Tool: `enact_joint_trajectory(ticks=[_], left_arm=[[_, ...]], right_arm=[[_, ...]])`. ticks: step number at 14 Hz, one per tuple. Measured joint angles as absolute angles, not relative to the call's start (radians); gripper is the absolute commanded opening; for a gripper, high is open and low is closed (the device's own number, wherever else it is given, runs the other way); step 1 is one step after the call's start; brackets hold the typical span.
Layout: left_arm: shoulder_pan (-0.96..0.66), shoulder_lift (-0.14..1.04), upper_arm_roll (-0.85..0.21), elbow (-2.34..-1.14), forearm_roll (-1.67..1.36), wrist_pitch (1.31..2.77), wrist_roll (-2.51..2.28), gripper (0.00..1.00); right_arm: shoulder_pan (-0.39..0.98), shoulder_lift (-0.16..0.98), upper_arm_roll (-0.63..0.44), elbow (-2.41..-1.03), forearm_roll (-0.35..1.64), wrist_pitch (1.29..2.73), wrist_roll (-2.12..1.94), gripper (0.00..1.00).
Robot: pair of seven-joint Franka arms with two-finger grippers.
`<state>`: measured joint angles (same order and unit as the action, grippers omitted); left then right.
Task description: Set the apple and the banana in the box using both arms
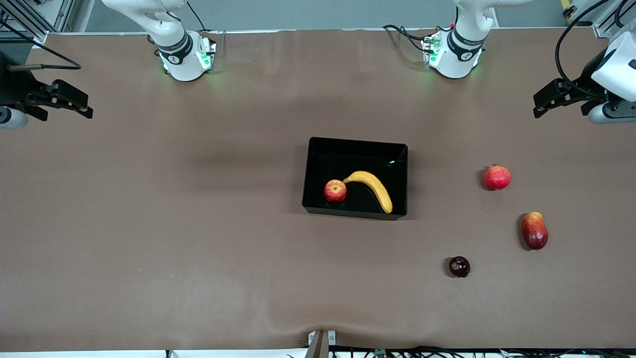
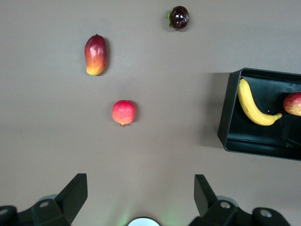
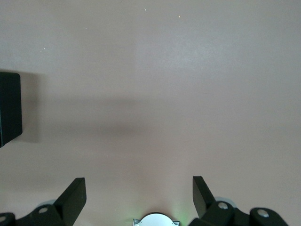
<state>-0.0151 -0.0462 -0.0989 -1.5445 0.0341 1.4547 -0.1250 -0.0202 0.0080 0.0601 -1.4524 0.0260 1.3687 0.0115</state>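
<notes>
The black box sits at the table's middle. The apple and the banana lie inside it, side by side. The left wrist view also shows the box, the banana and part of the apple. My left gripper is open and empty, raised over the left arm's end of the table; its fingers show in the left wrist view. My right gripper is open and empty over the right arm's end; it shows in the right wrist view with a corner of the box.
A red pomegranate, an elongated red-and-yellow fruit and a small dark round fruit lie toward the left arm's end. They also show in the left wrist view: the pomegranate, the elongated fruit, the dark fruit.
</notes>
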Motion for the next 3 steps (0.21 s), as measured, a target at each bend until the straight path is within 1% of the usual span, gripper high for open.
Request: enact_joint_trajectory(ticks=[3], left_arm=[[-0.007,-0.046,-0.098,-1.544,0.034,1.453,-0.125,1.0]], right_arm=[[-0.02,0.008,0.059,-1.452,0.026,1.369,0.012,1.0]])
